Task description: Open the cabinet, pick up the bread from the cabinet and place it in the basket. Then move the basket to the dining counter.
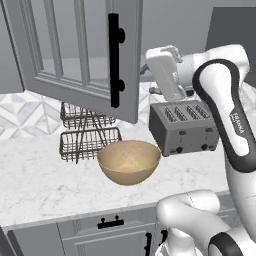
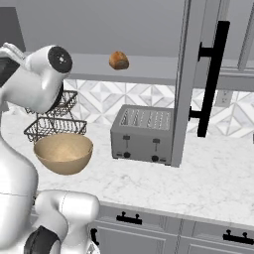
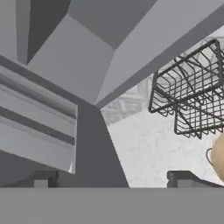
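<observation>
The bread (image 2: 119, 60) sat on the grey inner shelf of the cabinet (image 2: 149, 64), a small golden-brown bun resting alone toward the left end of that shelf, up above the toaster (image 2: 143, 134). The cabinet door (image 1: 80, 50) hung swung out wide over the worktop, its long black bar handle (image 1: 115, 60) facing the left base camera; in the right base view the cabinet's other door stood edge-on just right of the toaster, handle (image 2: 212, 79) plain to see. Below and off to the side, the basket (image 1: 129, 161) stood on the marble worktop (image 1: 40, 185), tan and bowl-shaped, nothing in it. It sat just in front of the dark wire two-tier rack (image 1: 87, 132) and left of the toaster in the left base view. Grey drawers (image 1: 105, 232) with short black handles ran beneath the worktop edge. And the gripper (image 3: 113, 178): the hand camera caught its two dark fingertips (image 3: 43, 178) spread far apart at the bottom of the view, holding nothing. It looked along the open door's underside toward the wire rack and the marble, with a sliver of the basket's rim at the right edge. The white arm (image 1: 225, 115) reached up beside the toaster.
</observation>
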Controlling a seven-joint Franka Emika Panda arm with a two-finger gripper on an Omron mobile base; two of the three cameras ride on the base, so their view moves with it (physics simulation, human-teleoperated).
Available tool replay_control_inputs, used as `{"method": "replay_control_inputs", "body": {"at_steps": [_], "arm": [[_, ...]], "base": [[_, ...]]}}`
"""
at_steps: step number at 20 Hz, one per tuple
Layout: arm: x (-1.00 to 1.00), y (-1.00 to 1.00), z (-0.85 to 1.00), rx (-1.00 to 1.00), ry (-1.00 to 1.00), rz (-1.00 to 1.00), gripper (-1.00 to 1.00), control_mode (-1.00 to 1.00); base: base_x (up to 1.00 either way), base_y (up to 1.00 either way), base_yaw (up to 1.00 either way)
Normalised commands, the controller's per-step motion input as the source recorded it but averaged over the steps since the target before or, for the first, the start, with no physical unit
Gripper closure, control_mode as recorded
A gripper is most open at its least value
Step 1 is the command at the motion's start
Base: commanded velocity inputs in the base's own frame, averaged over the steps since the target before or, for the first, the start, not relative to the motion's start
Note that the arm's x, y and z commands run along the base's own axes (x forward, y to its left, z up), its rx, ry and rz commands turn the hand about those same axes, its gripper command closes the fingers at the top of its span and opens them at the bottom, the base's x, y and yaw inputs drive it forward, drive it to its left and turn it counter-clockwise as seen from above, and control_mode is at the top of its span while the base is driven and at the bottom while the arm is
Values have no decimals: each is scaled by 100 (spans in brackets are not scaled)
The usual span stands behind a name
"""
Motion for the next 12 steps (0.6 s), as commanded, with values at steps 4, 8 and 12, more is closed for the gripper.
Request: {"method": "replay_control_inputs", "body": {"at_steps": [4, 8, 12], "arm": [[100, 86, 15, 19, 20, 40, -100, -100], [52, 99, 22, 11, 20, 49, -100, -100], [-56, 100, -4, 0, 8, 49, -100, -100]], "base": [[0, 0, 0], [0, 0, 0], [0, 0, 0]]}}
